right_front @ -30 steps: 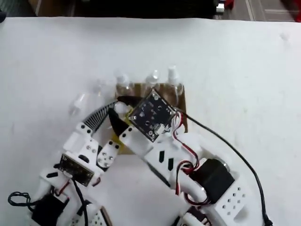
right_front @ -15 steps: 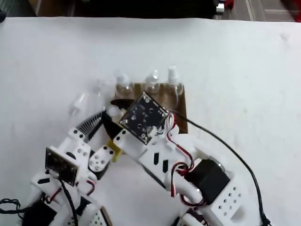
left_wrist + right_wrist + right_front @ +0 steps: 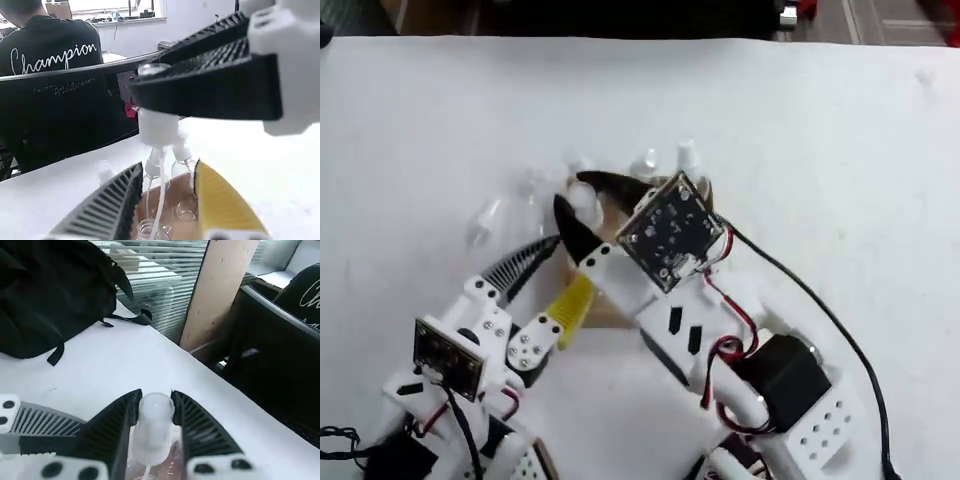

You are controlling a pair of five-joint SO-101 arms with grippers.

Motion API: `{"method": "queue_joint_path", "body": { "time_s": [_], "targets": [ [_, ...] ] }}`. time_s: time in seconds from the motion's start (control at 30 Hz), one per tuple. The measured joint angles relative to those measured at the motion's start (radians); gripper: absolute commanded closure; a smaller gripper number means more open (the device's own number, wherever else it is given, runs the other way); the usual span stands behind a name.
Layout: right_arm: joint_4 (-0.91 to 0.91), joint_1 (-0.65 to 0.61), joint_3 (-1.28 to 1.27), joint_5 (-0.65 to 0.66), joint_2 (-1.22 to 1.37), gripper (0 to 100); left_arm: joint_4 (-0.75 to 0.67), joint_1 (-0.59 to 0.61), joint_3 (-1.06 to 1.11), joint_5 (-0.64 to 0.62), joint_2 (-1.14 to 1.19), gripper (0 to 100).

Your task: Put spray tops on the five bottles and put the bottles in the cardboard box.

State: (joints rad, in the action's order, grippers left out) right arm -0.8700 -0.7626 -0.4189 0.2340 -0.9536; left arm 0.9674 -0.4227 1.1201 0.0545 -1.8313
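As the right gripper (image 3: 154, 396) clamps a spray top (image 3: 150, 432), its tube (image 3: 159, 195) dangles.

Bench note: the white table (image 3: 840, 130) is my reference. A black backpack (image 3: 45, 295) lies on the table near one edge, with one strap trailing onto the tabletop. Just past the table's edge a pale wooden board (image 3: 220, 290) stands upright, with slatted blinds (image 3: 155, 265) behind it. A black mesh-backed chair (image 3: 70, 110) is drawn close to the table's far edge.
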Motion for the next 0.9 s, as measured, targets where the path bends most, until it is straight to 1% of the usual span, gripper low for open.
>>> {"method": "queue_joint_path", "body": {
  "time_s": [0.07,0.13,0.27,0.33,0.43,0.5,0.57,0.67,0.77,0.9],
  "targets": [
    [0.028,0.021,0.000,0.005,0.000,98.2,0.000,0.006,0.000,0.000,0.000,84],
    [0.043,0.055,0.008,0.021,0.000,98.2,0.000,0.054,0.000,0.000,0.000,84],
    [0.035,0.118,0.077,0.040,0.002,98.2,0.000,0.235,0.000,0.000,0.000,84],
    [0.002,0.126,0.114,0.040,0.000,98.2,0.000,0.331,0.000,0.000,0.000,85],
    [-0.009,0.120,0.129,0.040,0.000,98.2,-0.029,0.460,0.000,-0.003,0.000,90],
    [-0.015,0.118,0.132,0.049,0.014,98.2,-0.075,0.520,0.014,-0.005,0.000,93],
    [-0.018,0.107,0.133,0.084,0.051,98.2,-0.149,0.549,0.068,-0.005,0.000,95],
    [-0.023,0.061,0.132,0.138,0.132,98.2,-0.281,0.557,0.192,-0.005,0.005,95],
    [-0.023,0.048,0.132,0.152,0.175,98.2,-0.393,0.560,0.288,-0.005,0.009,95],
    [-0.023,0.043,0.135,0.152,0.176,98.2,-0.439,0.565,0.315,-0.005,0.009,95]
  ]
}}
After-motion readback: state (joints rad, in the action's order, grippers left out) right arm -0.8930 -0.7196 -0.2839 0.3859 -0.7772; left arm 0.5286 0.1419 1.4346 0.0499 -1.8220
